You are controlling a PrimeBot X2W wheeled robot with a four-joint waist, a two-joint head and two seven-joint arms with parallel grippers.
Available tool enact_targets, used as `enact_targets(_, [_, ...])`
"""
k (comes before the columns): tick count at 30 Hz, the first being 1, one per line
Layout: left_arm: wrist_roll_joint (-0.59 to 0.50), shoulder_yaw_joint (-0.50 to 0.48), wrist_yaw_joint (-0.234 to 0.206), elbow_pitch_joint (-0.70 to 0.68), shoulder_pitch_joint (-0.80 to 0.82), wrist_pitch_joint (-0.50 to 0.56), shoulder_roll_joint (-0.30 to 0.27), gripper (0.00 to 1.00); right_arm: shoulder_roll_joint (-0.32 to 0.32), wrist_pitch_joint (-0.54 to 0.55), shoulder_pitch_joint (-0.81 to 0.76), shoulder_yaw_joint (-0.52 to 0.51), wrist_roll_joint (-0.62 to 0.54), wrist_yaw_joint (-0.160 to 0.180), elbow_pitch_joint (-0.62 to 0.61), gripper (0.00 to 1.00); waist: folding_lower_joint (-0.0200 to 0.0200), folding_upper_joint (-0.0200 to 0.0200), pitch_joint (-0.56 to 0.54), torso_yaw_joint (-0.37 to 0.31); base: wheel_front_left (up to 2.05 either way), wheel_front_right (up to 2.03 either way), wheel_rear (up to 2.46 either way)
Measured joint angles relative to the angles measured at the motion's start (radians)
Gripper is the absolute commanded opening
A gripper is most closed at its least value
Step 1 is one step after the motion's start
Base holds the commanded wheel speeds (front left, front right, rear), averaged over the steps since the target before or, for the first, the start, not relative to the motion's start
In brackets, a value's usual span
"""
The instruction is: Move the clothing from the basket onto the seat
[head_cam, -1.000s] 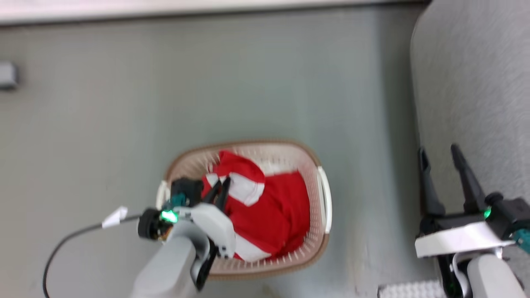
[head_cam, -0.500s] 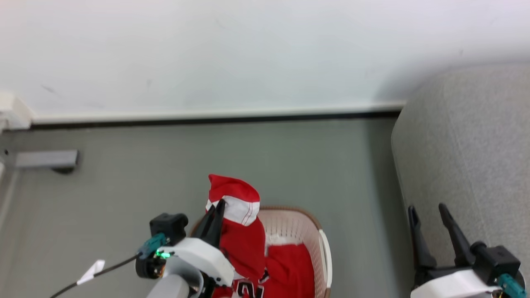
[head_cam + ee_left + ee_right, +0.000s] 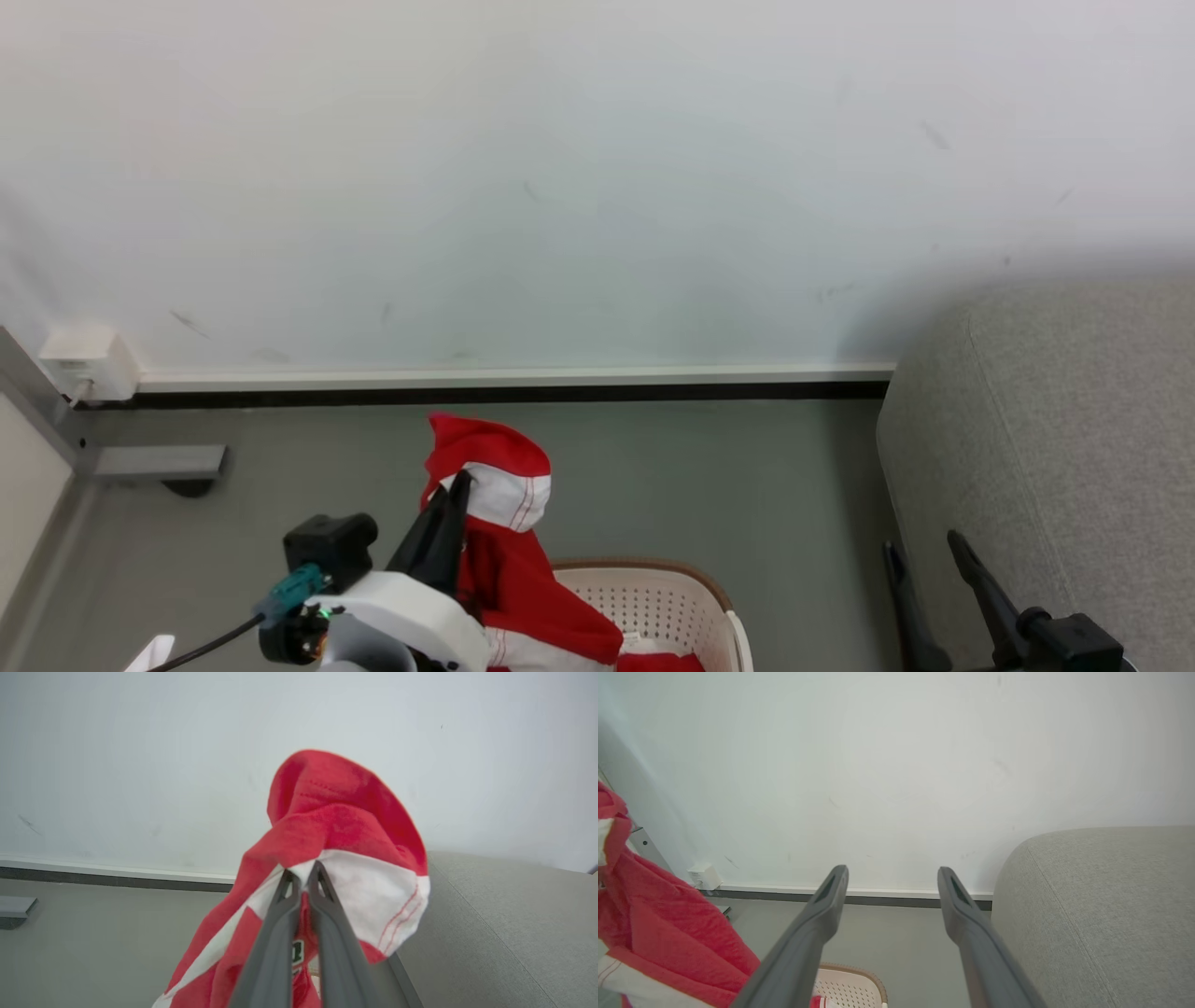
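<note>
We judge the main risk to be a slip: the dark two-fingered left gripper (image 3: 302,871) pinches only a small fold at the white panel of the soft red jersey-like clothing (image 3: 489,446). A quick swing could pull the fabric free, or the hanging tail could catch on the cream-white perforated plastic basket (image 3: 653,602) with its brown rim and drag it. The held garment hangs above the basket's left end and trails down into it, where more red fabric lies. The large light grey upholstered seat (image 3: 1055,448) stands to the right of the basket. The left arm is raised over the basket, its fingers pointing up and clamped on the cloth. The right gripper (image 3: 893,871), right of the basket beside the seat, points upward with its jaws wide apart and empty.
</note>
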State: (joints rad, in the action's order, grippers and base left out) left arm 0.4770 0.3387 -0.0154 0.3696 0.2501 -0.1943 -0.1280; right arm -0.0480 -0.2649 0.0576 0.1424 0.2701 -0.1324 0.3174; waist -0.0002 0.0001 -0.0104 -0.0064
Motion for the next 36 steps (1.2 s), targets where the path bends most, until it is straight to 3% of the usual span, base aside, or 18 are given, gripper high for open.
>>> enact_targets(11, [0.011, -0.004, -0.027, -0.131, -0.046, 0.063, -0.043, 0.00, -0.017, 0.000, -0.017, 0.066, 0.004, 0.000, -0.011, 1.00, 0.0001, 0.0000, -0.039, 0.012, 0.00, 0.00, 0.00])
enact_targets(17, [0.014, 0.007, -0.031, -0.203, -0.050, 0.095, -0.052, 0.00, -0.037, 0.000, 0.012, 0.159, 0.022, 0.000, -0.021, 1.00, 0.0003, 0.0000, -0.037, 0.006, 0.00, 0.00, 0.00])
enact_targets(27, [0.025, 0.058, -0.019, -0.341, -0.040, 0.175, -0.052, 0.00, -0.146, 0.010, 0.161, 0.494, 0.168, 0.000, -0.011, 1.00, 0.0003, 0.0000, -0.032, -0.006, 0.00, 0.00, 0.00])
enact_targets(36, [0.026, 0.133, 0.011, -0.442, -0.029, 0.250, -0.045, 0.00, -0.219, 0.014, 0.307, 0.688, 0.260, 0.000, -0.018, 1.00, 0.0003, 0.0000, -0.030, -0.017, 0.00, 0.00, 0.00])
